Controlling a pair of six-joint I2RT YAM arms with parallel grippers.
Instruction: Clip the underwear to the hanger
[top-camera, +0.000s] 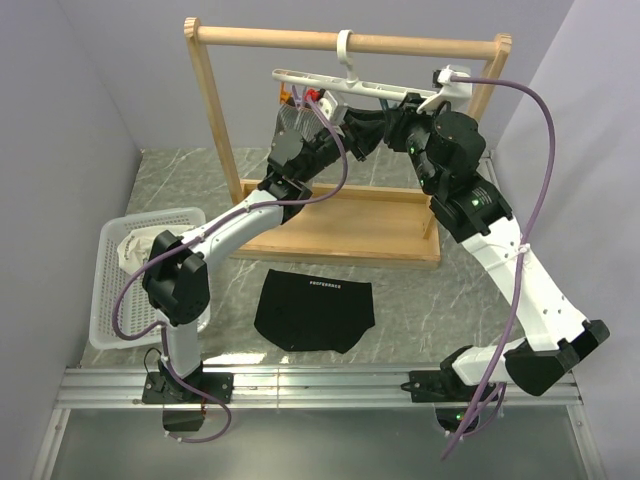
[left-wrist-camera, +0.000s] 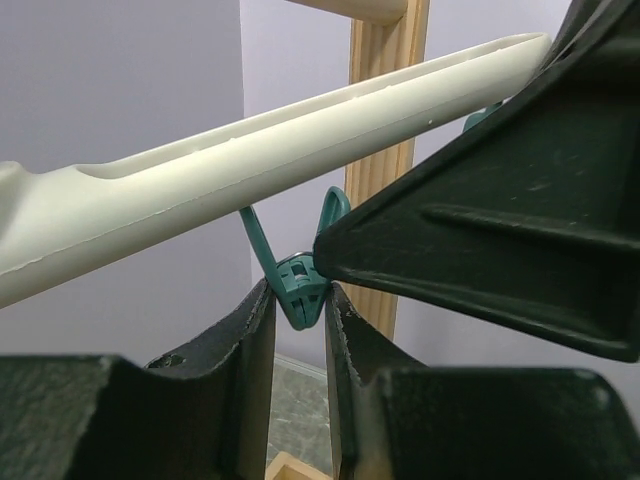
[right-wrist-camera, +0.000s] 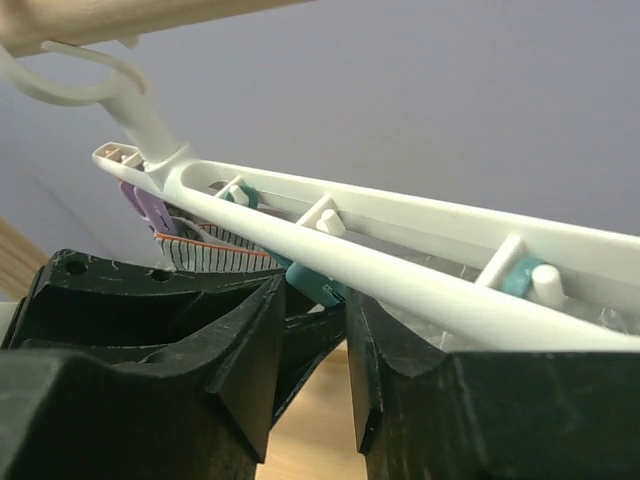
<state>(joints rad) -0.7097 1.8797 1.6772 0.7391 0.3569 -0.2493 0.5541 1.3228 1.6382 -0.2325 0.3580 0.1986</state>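
Underwear: black, lying flat on the worktop; the hanger hooks over the wooden rack.
Left end effector: fingers drawn in on the lower end of a teal clip below the hanger bar, squeezing it from both sides.
Right end effector: fingers close together with a teal clip between them, though I can't make out the grip itself.
Handling: I judge the fabric light, limp and a little stretchy. It will sag and bunch, so it needs holding taut by the waistband edge, near the side band, with that edge fed into the clip's mouth. The clip is stiff, springy plastic and may slip off my pads.
Hangers: one.
Teal clips: three countable from the right wrist, plus one purple clip.
Black briefs: one; it lies flat on the worktop.
Grey striped garment: one, at the hanger's left end.
Basket: one, holding a cream cloth.
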